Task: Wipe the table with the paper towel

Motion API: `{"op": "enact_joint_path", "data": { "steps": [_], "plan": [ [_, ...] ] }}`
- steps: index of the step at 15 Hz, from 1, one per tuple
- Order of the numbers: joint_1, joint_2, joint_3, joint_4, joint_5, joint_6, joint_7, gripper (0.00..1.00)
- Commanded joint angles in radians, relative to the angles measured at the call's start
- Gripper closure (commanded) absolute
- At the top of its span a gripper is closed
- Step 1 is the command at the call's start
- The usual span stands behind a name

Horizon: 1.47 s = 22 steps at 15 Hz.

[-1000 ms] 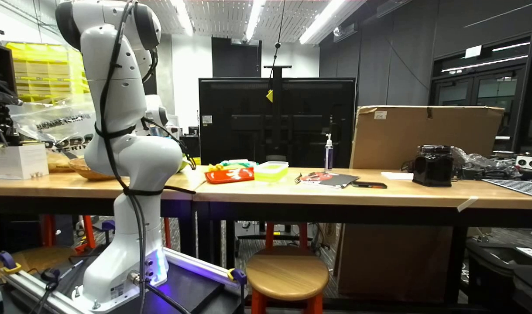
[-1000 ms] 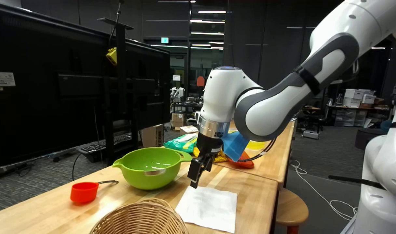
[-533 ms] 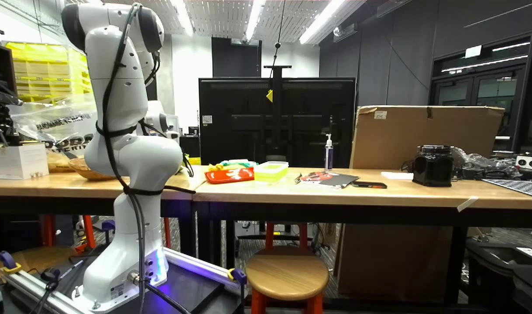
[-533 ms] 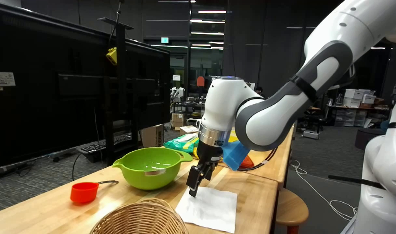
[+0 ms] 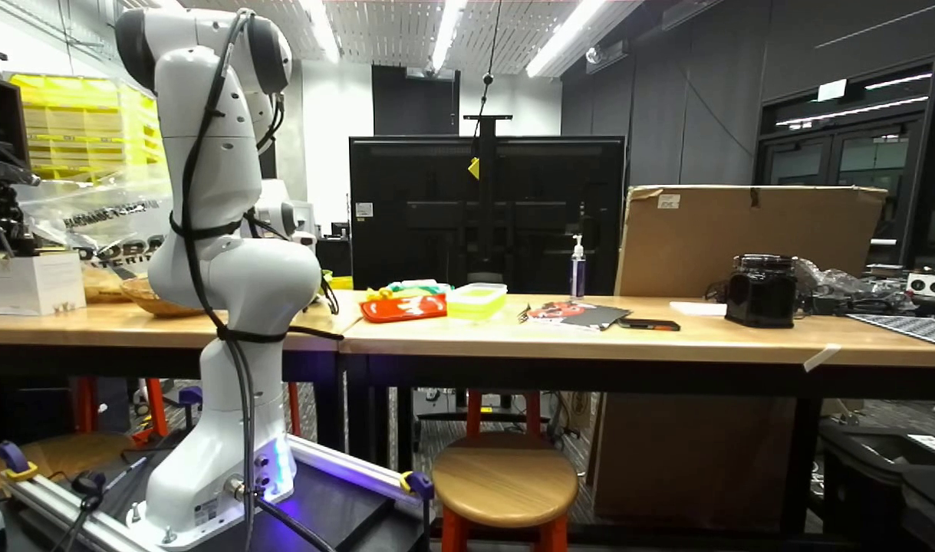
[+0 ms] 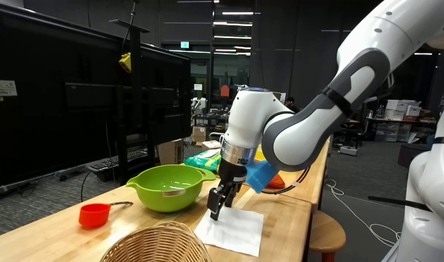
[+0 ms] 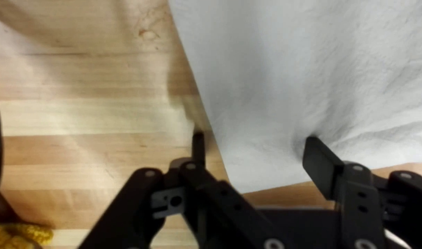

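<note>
The paper towel is lying nearly flat on the tabletop, at lower centre of an exterior view, below and right of the green bowl; in the wrist view it is filling the upper right. It is looking light, limp and soft, and will probably be sliding easily over the smooth wood and tearing if dragged hard. Since the sheet is offering only a thin edge, the likely best hold is lying near the corner at lower centre of the wrist view, where the tips could be bunching up a fold to pinch. The pincer is standing wide and holding nothing. It is straddling the towel's edge: the fingertip just left of centre is pointing at bare wood, contact unclear, while the one at right is apparently pressing into the towel, small creases spreading from it.
</note>
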<state>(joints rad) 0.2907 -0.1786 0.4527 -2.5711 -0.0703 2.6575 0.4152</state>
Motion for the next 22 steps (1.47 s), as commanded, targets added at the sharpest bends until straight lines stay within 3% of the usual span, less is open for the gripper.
{"op": "enact_joint_path", "data": {
  "steps": [1,6,14,22],
  "plan": [
    [0.005,-0.003,-0.011,-0.001,0.000,-0.015,0.014,0.61],
    [0.008,-0.008,-0.024,0.010,0.013,-0.030,-0.001,0.98],
    [-0.086,-0.019,-0.039,0.000,-0.147,-0.075,0.115,1.00],
    [-0.198,-0.026,-0.102,-0.054,-0.283,-0.025,0.205,1.00]
  ]
}}
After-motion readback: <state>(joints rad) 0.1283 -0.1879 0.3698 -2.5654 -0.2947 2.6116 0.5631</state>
